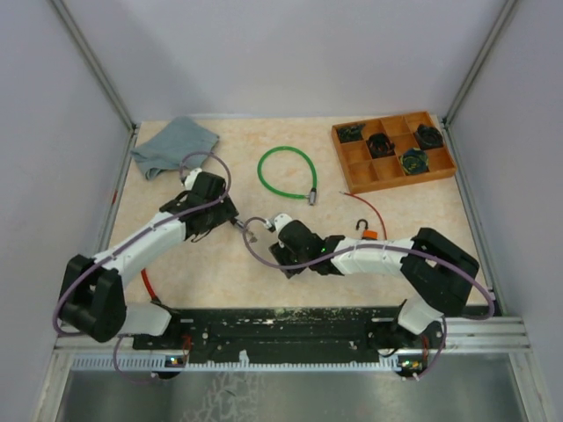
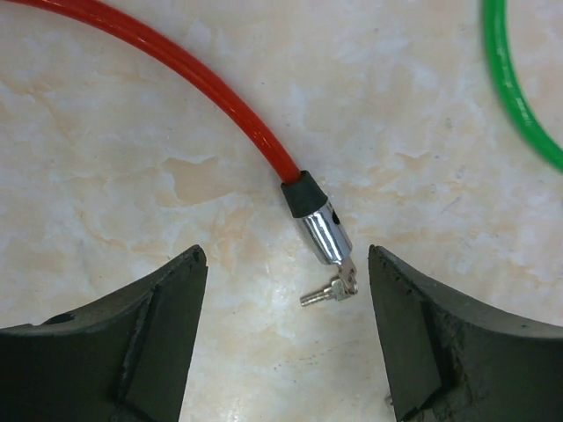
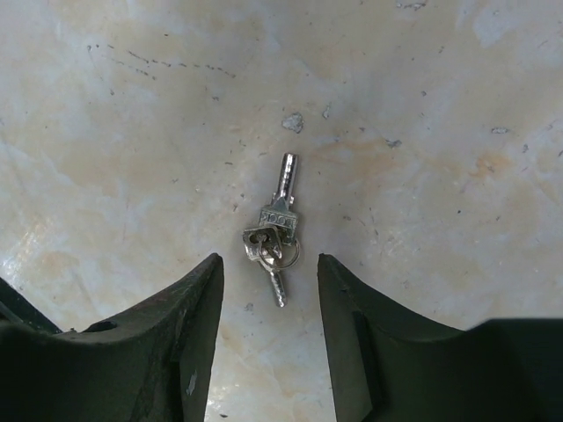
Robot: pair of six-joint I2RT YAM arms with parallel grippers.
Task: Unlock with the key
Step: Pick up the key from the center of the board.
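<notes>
Keys joined on a ring lie flat on the table, right between the jaws of the right gripper. This gripper is released: its jaws stand apart on both sides of the keys and grasp nothing. One key points away from the wrist, the other toward it. The left gripper is released too, its jaws wide with nothing in them. Under it the red cable ends in a black collar and a chrome lock barrel, which lies on the table with a small key just at its tip. Whether that key touches the keyhole I cannot tell. I judge that the step in hand is to pick up the key; the lock is not yet opened. To do it well, the right gripper should descend straight, with the flat head of the farther key in the middle of the jaws. It should close on the head, not on the thin blade, so that the blade is free for the keyhole. The keys are thin and flat, so the gripper must go down to the table surface, otherwise it may slip over them. The ring and the second key will hang and may swing. The left gripper can then clench the barrel near the collar, to steady it and leave the keyhole end uncovered.
</notes>
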